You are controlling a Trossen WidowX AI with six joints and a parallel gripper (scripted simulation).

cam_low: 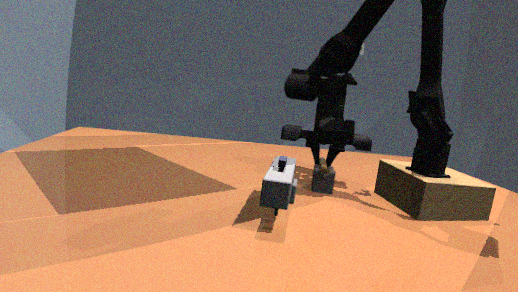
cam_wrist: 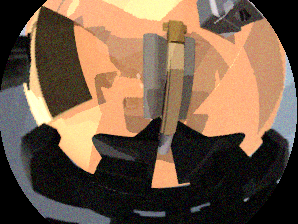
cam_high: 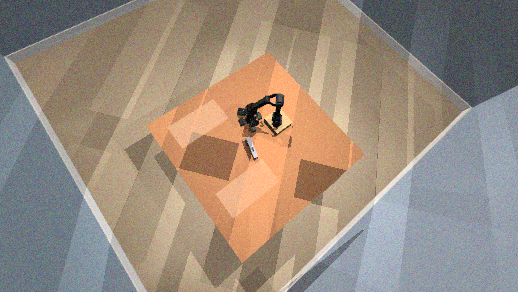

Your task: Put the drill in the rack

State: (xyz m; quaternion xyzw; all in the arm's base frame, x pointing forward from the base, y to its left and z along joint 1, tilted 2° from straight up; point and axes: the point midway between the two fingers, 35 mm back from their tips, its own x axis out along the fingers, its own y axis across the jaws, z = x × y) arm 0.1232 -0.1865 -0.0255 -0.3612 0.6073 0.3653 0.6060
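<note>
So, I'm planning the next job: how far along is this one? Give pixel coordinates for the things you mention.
Freeing and pulling look done: the drill (cam_low: 323, 164) (cam_wrist: 174, 75) is clear of the white housing (cam_high: 251, 148) (cam_low: 279, 186) (cam_wrist: 223, 19). In hand: the pincer (cam_high: 250, 120) (cam_low: 323, 161) (cam_wrist: 162, 117) grips it lengthwise at the grooved rack (cam_low: 323, 186) (cam_wrist: 154, 70); whether it's seated, I can't tell. Left: any final lowering, then release.
</note>
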